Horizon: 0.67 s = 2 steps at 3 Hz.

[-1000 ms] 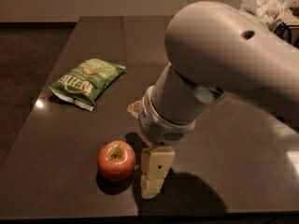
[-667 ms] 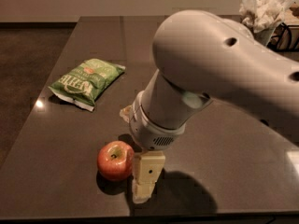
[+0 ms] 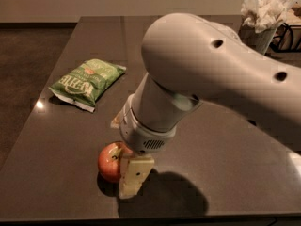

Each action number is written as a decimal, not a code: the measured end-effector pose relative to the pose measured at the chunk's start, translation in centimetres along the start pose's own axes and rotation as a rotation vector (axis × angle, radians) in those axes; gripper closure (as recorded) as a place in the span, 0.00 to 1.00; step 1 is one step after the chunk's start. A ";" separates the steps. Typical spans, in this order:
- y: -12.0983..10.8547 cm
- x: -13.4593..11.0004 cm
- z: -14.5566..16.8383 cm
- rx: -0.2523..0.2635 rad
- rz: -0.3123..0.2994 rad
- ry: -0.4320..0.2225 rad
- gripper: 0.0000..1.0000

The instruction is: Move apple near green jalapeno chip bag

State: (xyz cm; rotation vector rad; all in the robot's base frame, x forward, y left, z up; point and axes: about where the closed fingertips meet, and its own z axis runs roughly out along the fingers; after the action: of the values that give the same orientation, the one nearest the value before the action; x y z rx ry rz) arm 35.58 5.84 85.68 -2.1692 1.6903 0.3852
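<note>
Apple point(image 3: 109, 161) sits on the dark table point(image 3: 61, 140) close to its front edge, upright, with the yellow-green patch facing up. Gripper point(image 3: 134, 174) is down at table level, hard against the apple's right side, and the wrist covers the apple's upper right. The gripper is not yet clamped on the fruit; it is still wide open.

Green jalapeno chip bag point(image 3: 87, 82) lies flat, well apart from the apple, toward the back left.

Risks as I judge them:
- Glossy round skin. An off-centre squeeze could squirt the apple out, and the near table edge gives it little room before it drops.
- If contact is on one side only, any sideways motion shoves the apple and it rolls freely.
- A low carry toward the bag might clip or push the light bag.
- Small pale item point(image 3: 115, 121) peeks out behind the wrist. It is the gripper's other finger, and it moves with the arm.
</note>
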 end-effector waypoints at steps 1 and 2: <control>0.2 -0.6 -0.3 -0.006 0.002 -0.017 0.42; -0.4 -1.1 -0.5 -0.004 0.014 -0.028 0.65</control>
State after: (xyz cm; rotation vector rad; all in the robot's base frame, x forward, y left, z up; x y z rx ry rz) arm 35.71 6.65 86.69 -2.1460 1.6914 0.4218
